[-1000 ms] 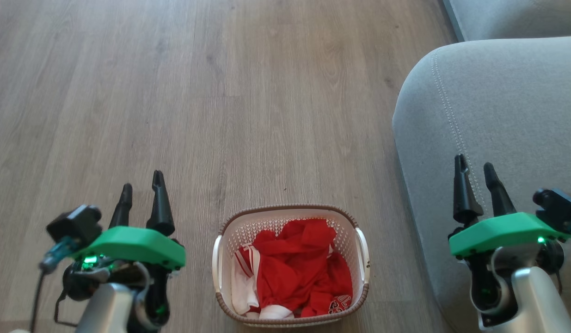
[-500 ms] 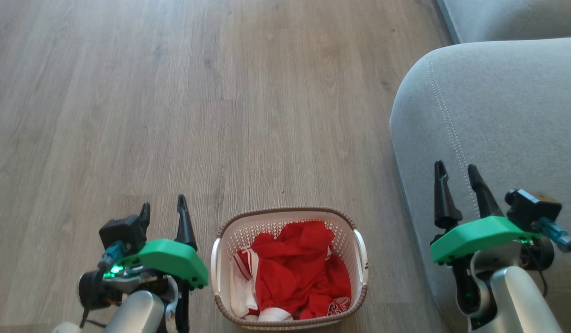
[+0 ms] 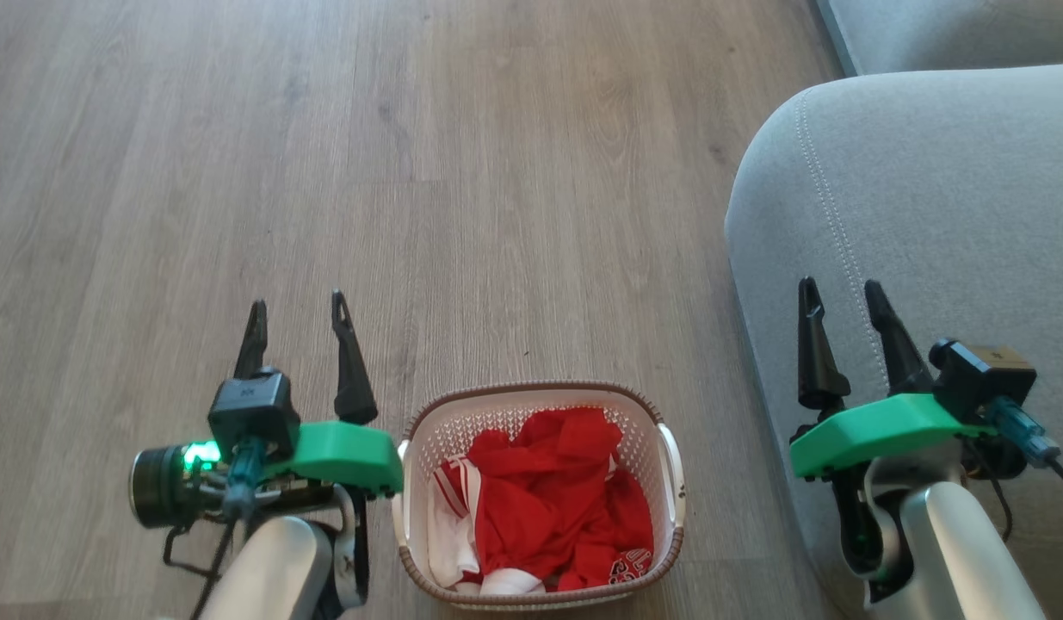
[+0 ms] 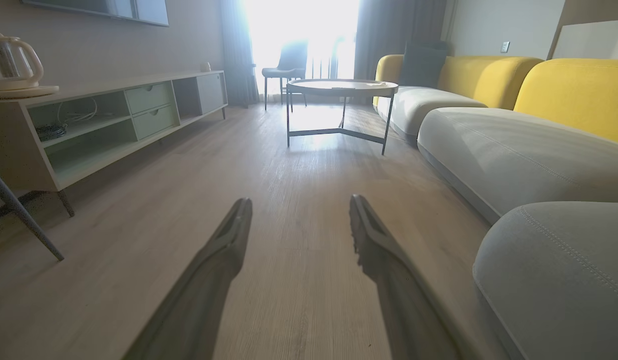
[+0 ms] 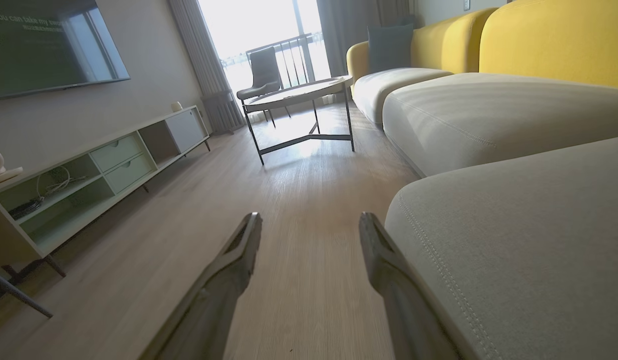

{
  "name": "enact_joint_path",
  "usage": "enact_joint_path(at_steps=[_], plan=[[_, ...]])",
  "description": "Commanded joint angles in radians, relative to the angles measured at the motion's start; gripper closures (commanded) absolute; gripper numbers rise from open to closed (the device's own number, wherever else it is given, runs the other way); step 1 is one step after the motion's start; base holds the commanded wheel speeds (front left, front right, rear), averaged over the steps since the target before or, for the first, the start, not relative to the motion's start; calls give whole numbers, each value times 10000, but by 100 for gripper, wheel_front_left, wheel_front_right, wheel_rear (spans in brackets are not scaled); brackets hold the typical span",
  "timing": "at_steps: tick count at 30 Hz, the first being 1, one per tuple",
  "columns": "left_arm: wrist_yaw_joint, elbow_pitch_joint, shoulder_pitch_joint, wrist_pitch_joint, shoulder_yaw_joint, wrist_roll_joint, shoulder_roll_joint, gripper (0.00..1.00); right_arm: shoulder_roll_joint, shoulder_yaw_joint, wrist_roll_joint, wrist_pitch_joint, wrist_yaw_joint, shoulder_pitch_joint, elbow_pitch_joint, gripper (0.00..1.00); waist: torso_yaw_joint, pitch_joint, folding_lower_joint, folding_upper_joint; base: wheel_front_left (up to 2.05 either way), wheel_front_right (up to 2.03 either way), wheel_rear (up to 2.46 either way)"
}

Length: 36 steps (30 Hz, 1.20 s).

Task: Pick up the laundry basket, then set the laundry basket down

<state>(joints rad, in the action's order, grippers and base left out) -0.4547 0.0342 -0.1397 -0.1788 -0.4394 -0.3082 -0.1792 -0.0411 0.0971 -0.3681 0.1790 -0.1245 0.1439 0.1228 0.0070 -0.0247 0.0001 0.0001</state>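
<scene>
Laundry basket point(image 3: 540, 385) of red clothes point(image 3: 557, 491) on wood floor point(image 3: 497, 172) at six o'clock, left gripper point(image 3: 297, 300) at eight o'clock, right gripper point(image 3: 839, 283) at four o'clock over grey sofa point(image 3: 927, 189), both splayed, empty.

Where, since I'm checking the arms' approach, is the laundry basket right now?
In the head view the laundry basket sits on the floor at bottom centre, close beside the left gripper; the right gripper and grey sofa lie to its right.

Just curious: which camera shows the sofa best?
The left wrist view: the sofa runs down the room, grey seats and yellow backs together. The right wrist view crops it closer; the head view catches a grey cushion from above.
</scene>
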Motion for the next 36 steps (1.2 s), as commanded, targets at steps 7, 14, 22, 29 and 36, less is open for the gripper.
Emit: enact_joint_path(at_steps=[7, 14, 22, 29, 36], plan=[[-694, -741, -692, -334, -291, 839, -310, 0, -78, 268, 918, 334, -54, 489, -630, 0, 33, -52, -1, -1, 0, 0, 0], [-63, -397, -467, -539, 76, 869, 136, 0, -83, 265, 1279, 538, -57, 456, -583, 0, 51, -94, -1, -1, 0, 0, 0], [1575, 310, 67, -803, 1251, 1362, 1049, 0, -91, 305, 1666, 801, -61, 341, -232, 0, 64, -79, -1, -1, 0, 0, 0], [2390, 1118, 299, -830, 1852, 1317, 1275, 0, -92, 419, 1533, 828, -62, 278, 390, 0, 22, -43, -1, -1, 0, 0, 0], [2435, 1256, 278, -830, 1828, 1029, 1286, 0, -92, 467, 1497, 828, -62, 331, 626, 0, 19, -47, -1, -1, 0, 0, 0]])
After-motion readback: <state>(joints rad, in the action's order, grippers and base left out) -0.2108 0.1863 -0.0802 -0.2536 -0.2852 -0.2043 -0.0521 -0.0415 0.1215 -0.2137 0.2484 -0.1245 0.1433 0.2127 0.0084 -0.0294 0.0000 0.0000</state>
